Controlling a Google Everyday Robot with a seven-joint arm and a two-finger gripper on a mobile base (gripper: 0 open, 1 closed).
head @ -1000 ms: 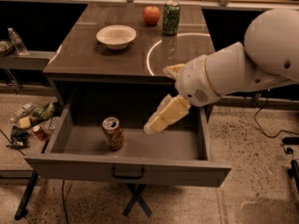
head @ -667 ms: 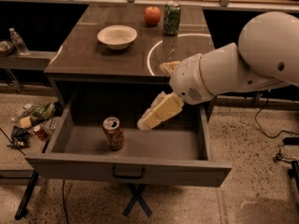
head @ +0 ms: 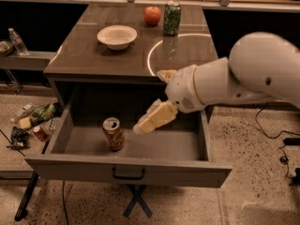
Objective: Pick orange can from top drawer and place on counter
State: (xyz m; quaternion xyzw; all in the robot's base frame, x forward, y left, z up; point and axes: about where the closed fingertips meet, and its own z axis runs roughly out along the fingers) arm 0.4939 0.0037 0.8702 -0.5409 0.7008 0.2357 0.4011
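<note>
While orange can (head: 113, 134) stands in top drawer (head: 84, 169), end effector (head: 142, 126) hovers nr it, grip unclear.

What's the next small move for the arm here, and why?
Probably shift the gripper left and slightly down toward the orange can: it hangs in the open top drawer, right of the upright can, not touching it.
</note>
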